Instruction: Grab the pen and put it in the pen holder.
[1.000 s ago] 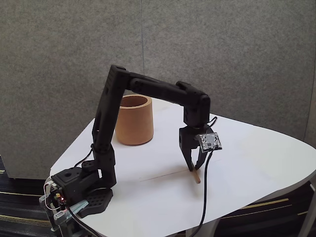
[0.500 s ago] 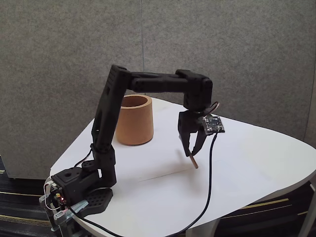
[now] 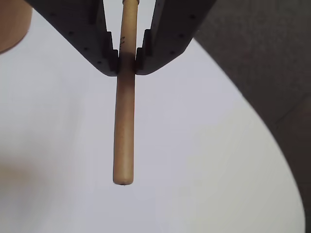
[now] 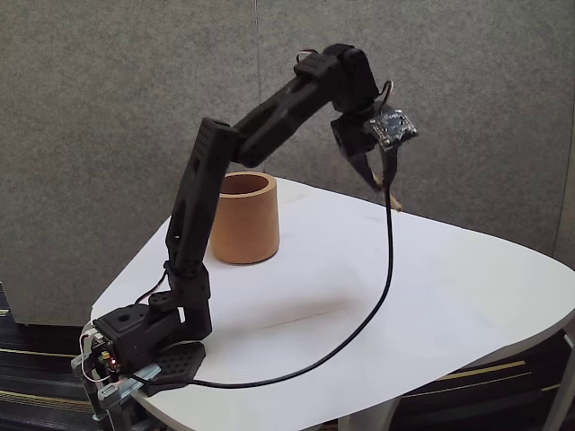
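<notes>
In the wrist view my gripper (image 3: 126, 64) is shut on the pen (image 3: 124, 136), a thin tan stick that juts out below the fingertips over the white table. The fixed view shows the arm raised high, with the gripper (image 4: 377, 182) well above the table and to the right of the pen holder (image 4: 243, 220). Below the fingers only the pen's (image 4: 393, 199) tan tip shows. The pen holder is a light-brown cylinder standing upright at the table's back left. Its wall (image 3: 12, 26) fills the top left corner of the wrist view.
A black cable (image 4: 382, 287) hangs from the wrist camera board and loops across the white table (image 4: 467, 296) to the arm's base (image 4: 144, 346) at the front left corner. A grey wall stands behind. The table's rounded edge (image 3: 272, 145) runs down the right.
The arm has lifted the pen from just above the table to high in the air, further back and slightly right. The gripper stays shut on it.
</notes>
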